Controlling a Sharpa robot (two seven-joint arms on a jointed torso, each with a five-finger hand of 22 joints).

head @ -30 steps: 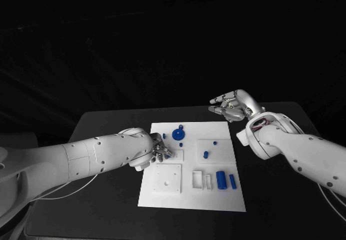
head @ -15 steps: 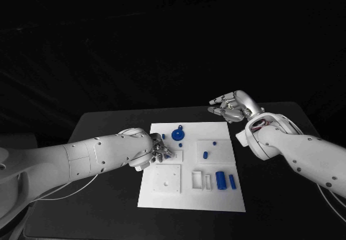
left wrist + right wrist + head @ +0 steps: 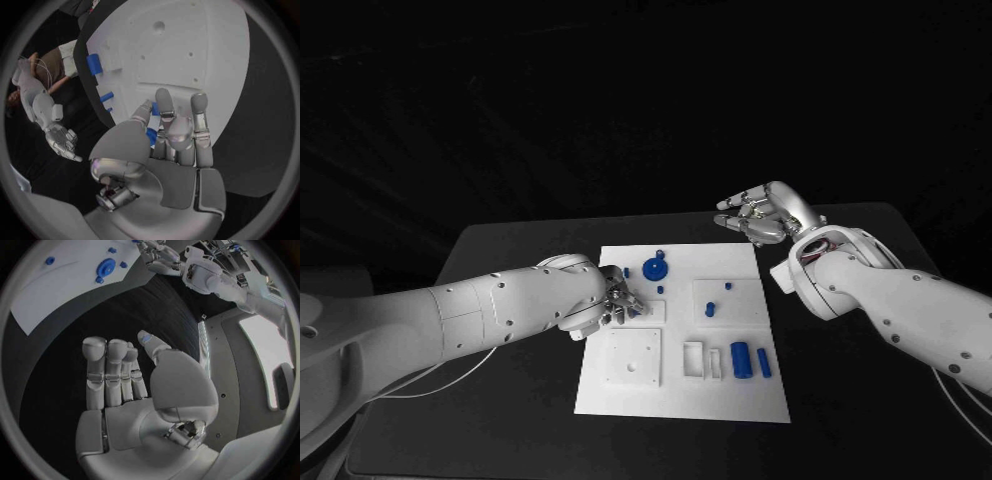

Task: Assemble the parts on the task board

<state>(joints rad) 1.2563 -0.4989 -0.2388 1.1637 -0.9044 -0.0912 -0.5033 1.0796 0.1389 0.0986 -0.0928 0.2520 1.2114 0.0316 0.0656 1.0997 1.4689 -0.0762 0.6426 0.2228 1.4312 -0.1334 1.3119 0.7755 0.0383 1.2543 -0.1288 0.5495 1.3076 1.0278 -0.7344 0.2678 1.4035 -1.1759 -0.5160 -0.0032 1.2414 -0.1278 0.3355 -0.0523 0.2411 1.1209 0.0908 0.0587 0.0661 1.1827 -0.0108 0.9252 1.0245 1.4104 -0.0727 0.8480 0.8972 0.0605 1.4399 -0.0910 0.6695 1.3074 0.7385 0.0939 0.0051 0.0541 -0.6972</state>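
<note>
Task board (image 3: 678, 395) mid-surface. Left hand (image 3: 620, 298) at board's left edge, fingers pinching small blue part (image 3: 152, 136). Right hand (image 3: 762, 212) raised beyond board's far right corner, fingers loosely spread, empty. Several blue pieces lie loose; assembly looks early.

No legible text (labels or numbers)
</note>
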